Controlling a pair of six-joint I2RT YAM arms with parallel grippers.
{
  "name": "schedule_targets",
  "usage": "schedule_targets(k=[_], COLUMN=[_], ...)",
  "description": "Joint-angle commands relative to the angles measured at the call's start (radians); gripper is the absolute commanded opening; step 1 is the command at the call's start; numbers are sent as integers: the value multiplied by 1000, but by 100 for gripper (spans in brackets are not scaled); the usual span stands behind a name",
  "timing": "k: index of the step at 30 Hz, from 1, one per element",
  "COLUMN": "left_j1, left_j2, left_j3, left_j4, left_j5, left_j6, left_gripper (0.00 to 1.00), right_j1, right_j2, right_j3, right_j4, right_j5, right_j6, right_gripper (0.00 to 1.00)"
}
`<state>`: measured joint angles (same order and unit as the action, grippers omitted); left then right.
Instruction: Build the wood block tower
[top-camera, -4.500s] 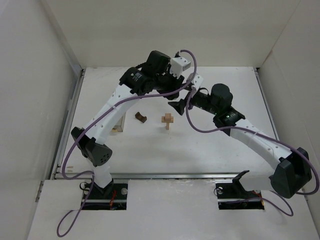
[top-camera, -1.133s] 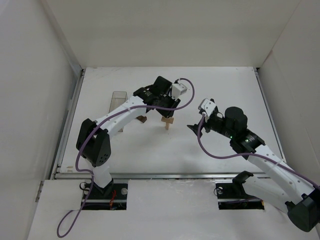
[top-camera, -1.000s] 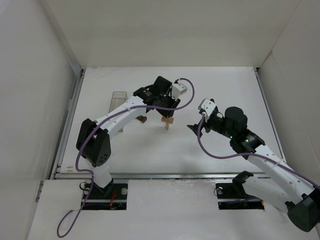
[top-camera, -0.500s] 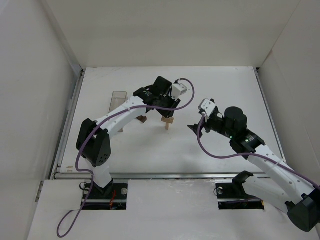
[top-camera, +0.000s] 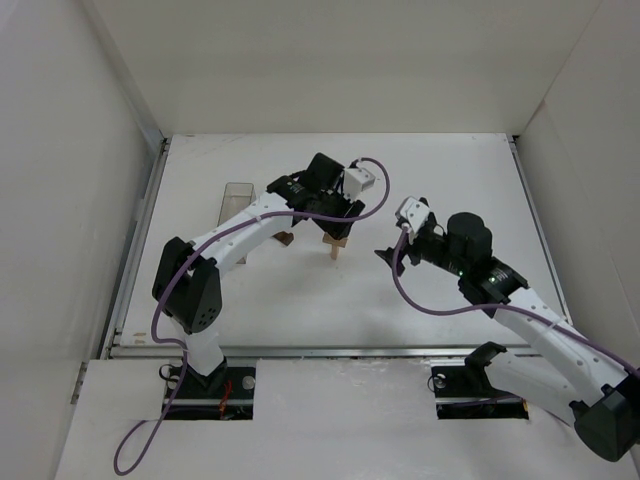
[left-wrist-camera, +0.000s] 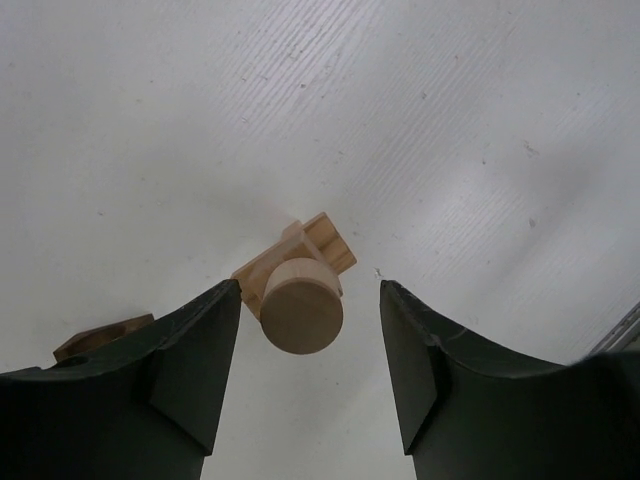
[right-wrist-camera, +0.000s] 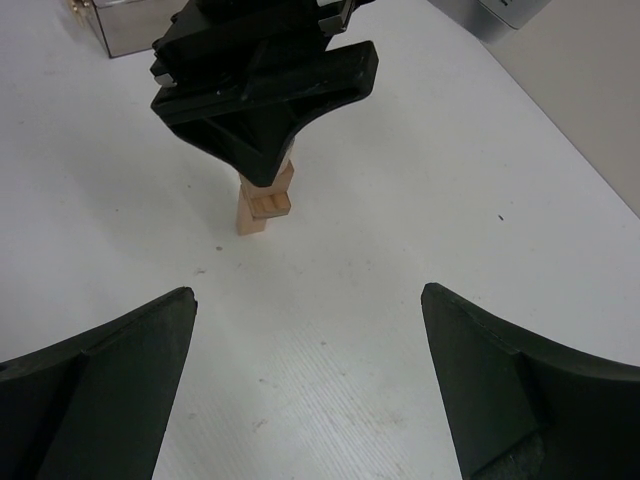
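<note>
The wood block tower stands mid-table as a pale tan post with a crosspiece. In the left wrist view a round tan block sits on top of the crosspiece. My left gripper hovers straight over it, open, its fingers on either side of the round block with small gaps. A dark brown arch block lies on the table just left of the tower. My right gripper is wide open to the tower's right, empty, facing the tower.
A clear plastic box stands at the left, behind the left arm, and shows at the top left of the right wrist view. White walls close in the table on three sides.
My left gripper's jaws have parted from the round block, which stays on the tower. Since the earliest frame the right arm has drawn back to the right.
</note>
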<state>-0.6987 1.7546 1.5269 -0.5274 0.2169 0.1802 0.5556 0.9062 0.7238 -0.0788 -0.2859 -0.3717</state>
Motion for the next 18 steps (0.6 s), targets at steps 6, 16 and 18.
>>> schedule_targets(k=[6,16,18], left_j1=[1,30,39], left_j2=[-26,-84,-84], left_j3=[-2,59,81], left_j4=[9,7,-3], left_j5=[29,29,29], left_j6=[8,-1,-1], left_gripper=[57,70,76], right_j1=[-8,-8,-8], right_j2=[10,10,19], right_j3=[54,54,54], right_j4=[5,5,5], right_j5=[1,1,1], right_j6=[-12,-12,-12], right_gripper=[100,100,100])
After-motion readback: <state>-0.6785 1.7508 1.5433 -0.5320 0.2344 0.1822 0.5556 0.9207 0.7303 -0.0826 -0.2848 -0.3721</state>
